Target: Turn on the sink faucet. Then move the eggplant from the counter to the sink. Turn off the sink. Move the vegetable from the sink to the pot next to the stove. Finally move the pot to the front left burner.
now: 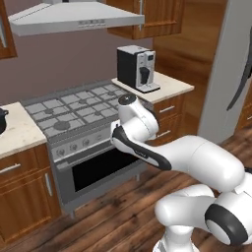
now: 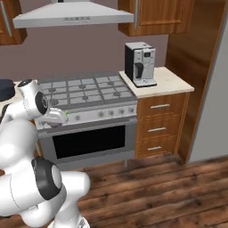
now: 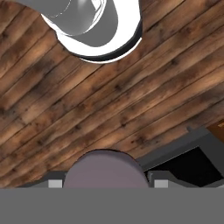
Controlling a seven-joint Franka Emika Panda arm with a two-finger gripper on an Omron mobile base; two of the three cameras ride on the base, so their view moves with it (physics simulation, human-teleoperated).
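Observation:
In the hand view a rounded, dull purple eggplant [image 3: 105, 168] sits between my two finger tips, and my gripper [image 3: 107, 184] is shut on it, pointing down at the wooden floor. The dark pot [image 1: 1, 120] stands on the beige counter [image 1: 19, 133] left of the stove [image 1: 74, 110]; from the right side the pot [image 2: 5, 89] shows at the left edge beside the stove [image 2: 84, 91]. My folded arm hangs in front of the oven. The sink and the sink faucet are out of view.
A coffee machine [image 1: 138, 69] stands on the counter right of the stove, above drawers [image 2: 159, 118]. A range hood [image 1: 74, 17] hangs over the burners. The oven door's dark window [image 3: 192, 166] lies close to my hand. Open wooden floor [image 2: 156, 191] spreads in front.

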